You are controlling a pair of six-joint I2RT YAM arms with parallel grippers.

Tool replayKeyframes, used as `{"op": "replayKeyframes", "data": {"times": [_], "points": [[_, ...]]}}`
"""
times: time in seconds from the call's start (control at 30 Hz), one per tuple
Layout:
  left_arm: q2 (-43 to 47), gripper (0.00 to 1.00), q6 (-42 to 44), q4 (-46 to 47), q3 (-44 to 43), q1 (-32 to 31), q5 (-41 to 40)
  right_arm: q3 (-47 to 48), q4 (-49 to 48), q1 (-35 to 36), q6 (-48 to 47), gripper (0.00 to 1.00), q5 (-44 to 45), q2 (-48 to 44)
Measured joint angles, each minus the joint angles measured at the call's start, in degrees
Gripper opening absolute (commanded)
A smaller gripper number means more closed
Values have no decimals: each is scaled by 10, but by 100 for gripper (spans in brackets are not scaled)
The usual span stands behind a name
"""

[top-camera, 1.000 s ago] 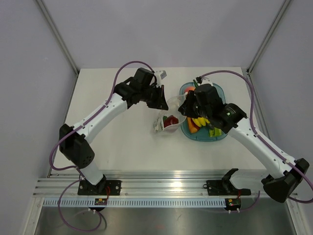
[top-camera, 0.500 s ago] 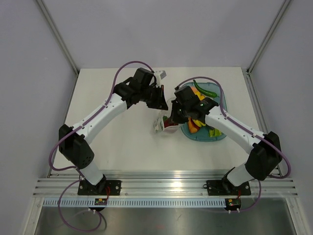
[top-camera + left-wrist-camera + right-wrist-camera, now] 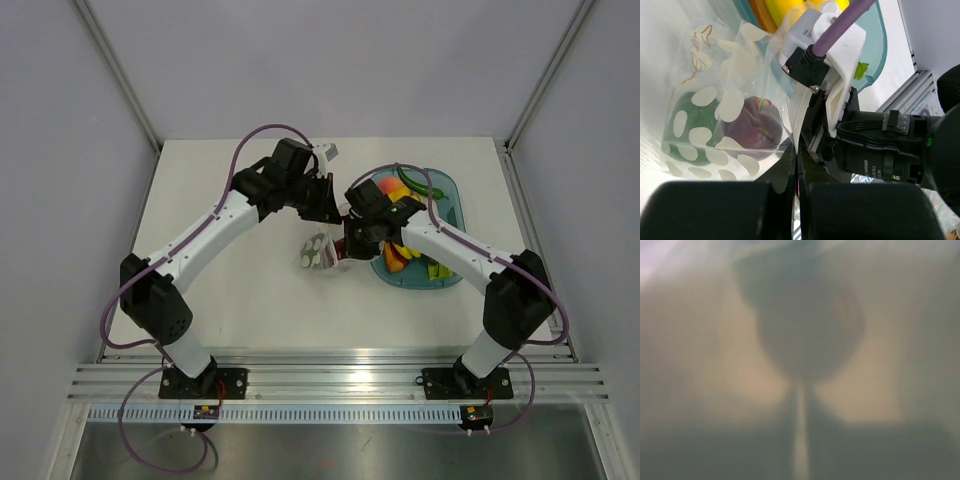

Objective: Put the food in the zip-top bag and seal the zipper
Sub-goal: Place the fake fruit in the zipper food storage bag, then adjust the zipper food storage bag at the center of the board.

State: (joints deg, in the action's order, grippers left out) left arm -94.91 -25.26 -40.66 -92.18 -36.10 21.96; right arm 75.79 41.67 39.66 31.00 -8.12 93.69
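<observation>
While left pincer (image 3: 796,200) clamps the bag's (image 3: 715,115) edge | bagged: green fruit (image 3: 687,130), apple (image 3: 757,125) | right pincer (image 3: 350,238) down inside bag, grip unreadable | other food (image 3: 398,258) on tray (image 3: 452,192) | sealing not yet done

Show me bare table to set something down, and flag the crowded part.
Widest free patch: the near middle of the table, bordered by the left arm, the right arm and the zip-top bag. Also bare: the far left corner behind the left arm. Crowded: the centre, where both arms meet at the bag beside the teal tray.
</observation>
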Motion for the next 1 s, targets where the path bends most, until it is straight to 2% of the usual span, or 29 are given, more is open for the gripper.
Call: {"op": "replayKeyframes", "data": {"times": [0.13,0.3,0.43,0.53,0.63,0.67,0.7,0.77,0.9,1.0], "points": [[1,0,-1,2,9,5,4,41,22,1,-1,15,63,33],[6,0,-3,13,26,4,14,48,-2,0,27,16,156,37],[14,0,-3,14,35,4,15,45,-33,1,48,22,183,23],[21,0,-2,14,37,7,15,20,-59,1,55,34,191,-36],[23,0,-2,14,37,9,17,6,-61,1,59,52,202,-113],[23,0,-2,14,37,10,17,5,-61,1,60,59,210,-139],[23,0,-2,14,37,10,17,4,-60,1,60,72,218,-162],[23,0,-2,14,37,11,17,3,-55,1,62,78,237,-195],[23,0,-2,15,37,12,18,-16,-38,0,67,80,260,-208],[24,0,-2,15,37,12,18,-55,-24,0,75,68,254,-184]]}}
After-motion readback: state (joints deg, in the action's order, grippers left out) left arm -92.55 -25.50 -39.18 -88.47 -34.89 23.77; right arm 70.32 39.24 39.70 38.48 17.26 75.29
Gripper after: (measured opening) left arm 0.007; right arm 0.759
